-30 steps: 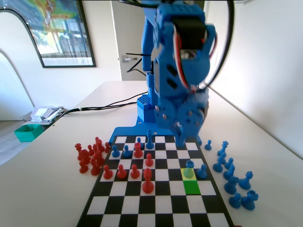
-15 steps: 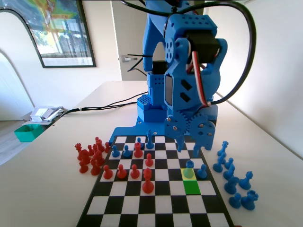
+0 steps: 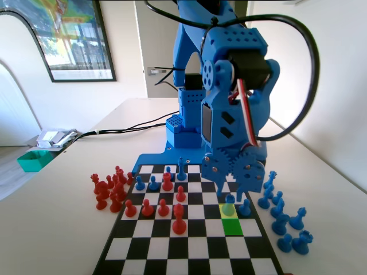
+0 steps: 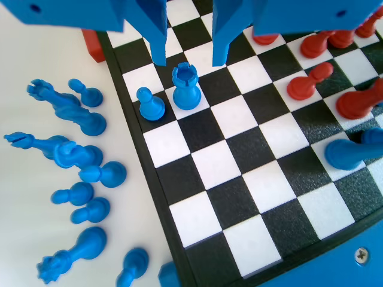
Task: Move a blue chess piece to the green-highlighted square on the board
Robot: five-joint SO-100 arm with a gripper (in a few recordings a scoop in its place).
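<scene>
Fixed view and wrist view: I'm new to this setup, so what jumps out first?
The big blue arm towers over the board, its open claw hanging just above a notched blue piece on the yellow-tinted square. A bright green square sits right in front of it. Captured blue pieces crowd the table beside the board.

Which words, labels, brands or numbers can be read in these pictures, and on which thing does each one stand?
None can be read.
The board has no letters or numbers on its squares or edge.
The blue arm and its gripper carry no label.
The framed picture on the wall shows colours but no legible text.
The blue and red pieces are plain.
</scene>
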